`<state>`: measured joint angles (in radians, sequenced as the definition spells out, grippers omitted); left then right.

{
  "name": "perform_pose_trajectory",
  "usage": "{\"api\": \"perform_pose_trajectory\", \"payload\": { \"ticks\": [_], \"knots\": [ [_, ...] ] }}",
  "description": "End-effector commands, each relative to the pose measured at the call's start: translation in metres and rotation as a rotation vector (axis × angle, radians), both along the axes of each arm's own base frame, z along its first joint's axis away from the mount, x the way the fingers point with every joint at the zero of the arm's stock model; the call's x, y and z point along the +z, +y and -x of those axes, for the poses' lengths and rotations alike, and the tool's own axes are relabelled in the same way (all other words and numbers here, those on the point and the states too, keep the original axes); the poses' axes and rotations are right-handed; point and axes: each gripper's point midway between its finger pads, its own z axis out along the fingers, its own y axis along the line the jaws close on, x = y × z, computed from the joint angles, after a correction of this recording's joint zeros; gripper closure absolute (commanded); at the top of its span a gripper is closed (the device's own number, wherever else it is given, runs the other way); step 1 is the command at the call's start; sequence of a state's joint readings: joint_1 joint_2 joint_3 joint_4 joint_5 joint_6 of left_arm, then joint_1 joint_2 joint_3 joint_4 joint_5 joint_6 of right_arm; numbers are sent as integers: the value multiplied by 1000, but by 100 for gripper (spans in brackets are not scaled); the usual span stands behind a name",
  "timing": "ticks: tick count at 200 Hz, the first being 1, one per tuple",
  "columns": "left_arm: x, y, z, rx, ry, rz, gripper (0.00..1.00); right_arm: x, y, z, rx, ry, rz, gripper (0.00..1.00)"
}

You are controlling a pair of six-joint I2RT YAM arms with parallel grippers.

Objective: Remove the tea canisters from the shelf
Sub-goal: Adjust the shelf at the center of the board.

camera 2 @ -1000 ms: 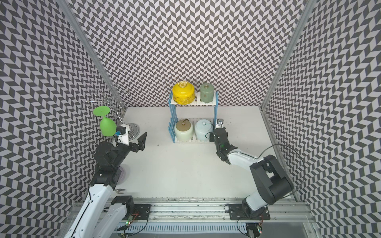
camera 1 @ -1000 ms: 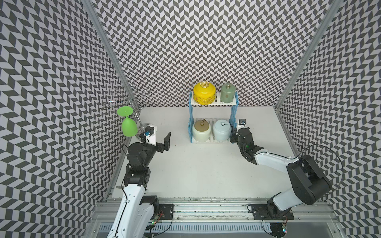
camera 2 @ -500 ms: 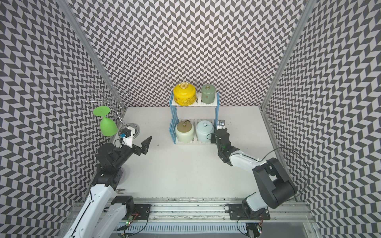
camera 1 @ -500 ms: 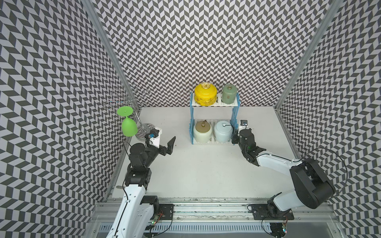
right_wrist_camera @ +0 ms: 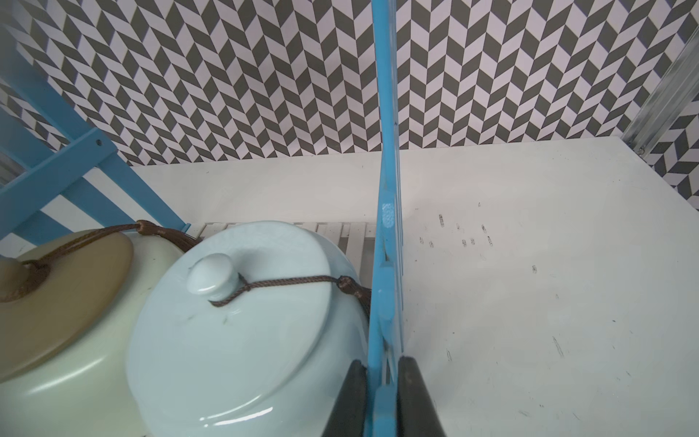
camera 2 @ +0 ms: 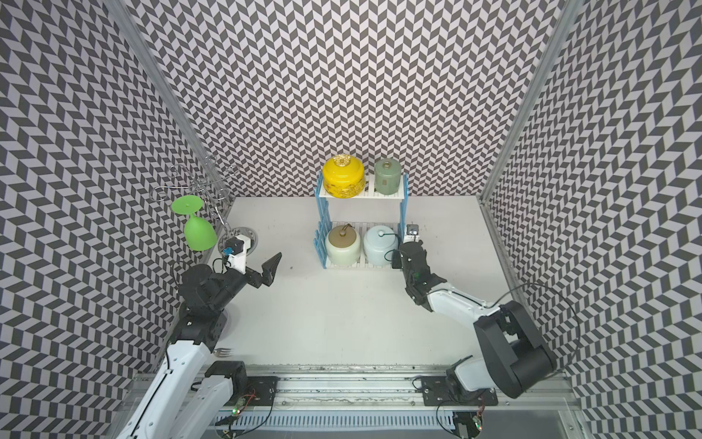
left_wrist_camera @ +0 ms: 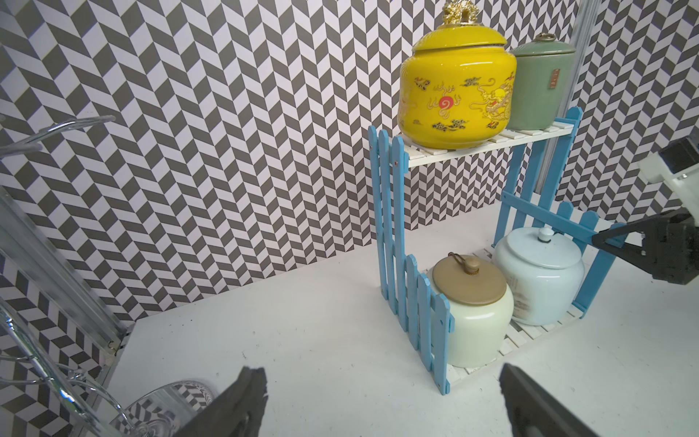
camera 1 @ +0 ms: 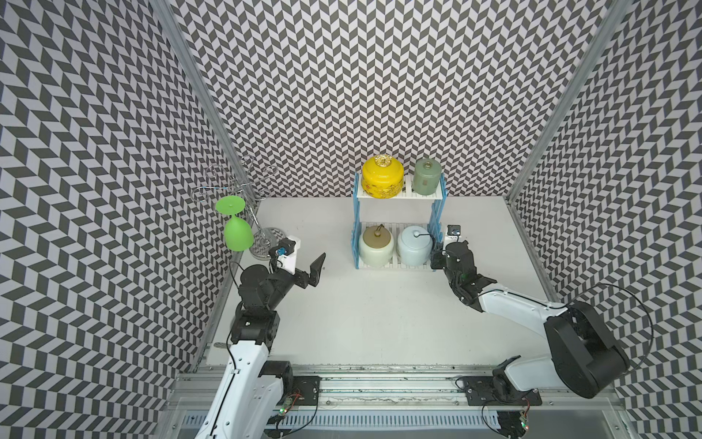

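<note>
The shelf (camera 1: 408,195) stands at the back of the table, blue fence sides and white boards. Its top board carries the yellow canister (camera 1: 382,182) and the sage-green one (camera 1: 428,181). The lower board holds the cream, tan-lidded canister (camera 1: 377,245) and the pale blue one (camera 1: 415,244). My right gripper (right_wrist_camera: 382,365) is shut on the shelf's right blue side panel (right_wrist_camera: 386,212), low at its front edge, beside the pale blue canister (right_wrist_camera: 242,333). My left gripper (left_wrist_camera: 380,372) is open and holds nothing, raised well above the table left of the shelf (left_wrist_camera: 393,242).
A chrome wire glass stand (camera 1: 250,197) stands at the back left with a green goblet (camera 1: 237,232) hanging upside down from it, close behind my left wrist. A fork (camera 2: 224,351) lies by the left arm's base. Patterned walls close three sides.
My left gripper has moved a little to the right, toward the shelf, still open. The right gripper stays clamped on the shelf's side panel.
</note>
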<state>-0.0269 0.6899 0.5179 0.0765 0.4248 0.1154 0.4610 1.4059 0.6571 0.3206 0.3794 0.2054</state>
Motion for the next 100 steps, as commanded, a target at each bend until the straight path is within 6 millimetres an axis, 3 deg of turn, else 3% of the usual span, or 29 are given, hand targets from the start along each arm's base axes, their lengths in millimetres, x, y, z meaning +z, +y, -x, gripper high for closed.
{"api": "perform_pose_trajectory", "payload": {
  "ticks": [1,100],
  "knots": [
    [2,-2,2,-11,-24,-8,0,0,-6,11,13,15,14,100],
    [0,-8,3,-38,-23,-5,0,0,-12,18,6,26,26,97]
  ]
}}
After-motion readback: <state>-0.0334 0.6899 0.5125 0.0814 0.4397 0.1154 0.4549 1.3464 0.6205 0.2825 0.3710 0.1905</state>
